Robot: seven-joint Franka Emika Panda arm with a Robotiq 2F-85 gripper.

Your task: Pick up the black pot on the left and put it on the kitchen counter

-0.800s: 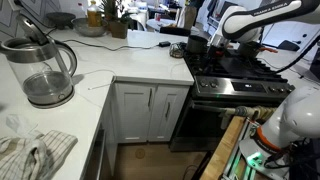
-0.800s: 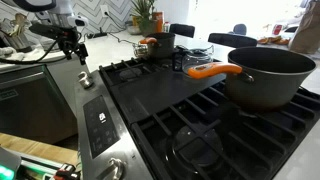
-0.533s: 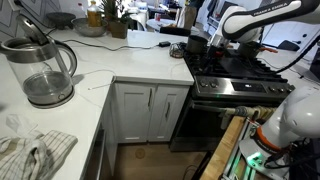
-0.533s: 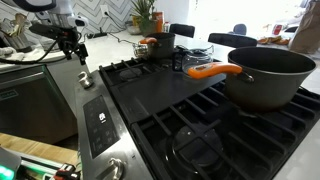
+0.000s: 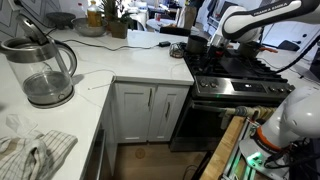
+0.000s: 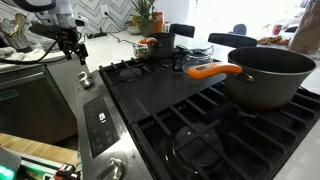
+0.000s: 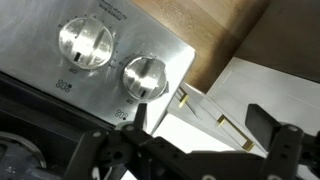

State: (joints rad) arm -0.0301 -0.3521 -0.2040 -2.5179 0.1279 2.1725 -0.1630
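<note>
Status: nothing done yet, pick not started.
- Drop zone is the tabletop (image 5: 130,65), i.e. the white kitchen counter. No pot on it.
- black pot (image 5: 197,45) sits on the back-left burner of the stove (image 5: 240,70), at the edge next to the tabletop. It shows as the far pot with the orange handle in an exterior view (image 6: 162,42).
- gripper (image 5: 214,40) hangs low, clear of the pot. An exterior view (image 6: 73,48) puts it out by the stove's front edge. The wrist view (image 7: 200,115) agrees: it looks down on the two knobs (image 7: 145,75) and the cabinet corner, pot not in frame. Jaws spread wide, nothing between them.
- Left to do: move back over the pot, descend, grasp, lift, carry across, set down.

Surroundings:
- cloth (image 5: 35,155), crumpled at the near end of the tabletop.
- glass kettle (image 5: 45,65) beside it, well apart from the stove.
- Stretch between kettle and stove looks bare, so probably the best landing spot.
- plant (image 5: 118,18) and clutter along the back.
- big dark pot (image 6: 270,75) on the stove's far side, orange handle pointing inward, well apart from the target.
- Raised grates could catch the pot on a low carry.
</note>
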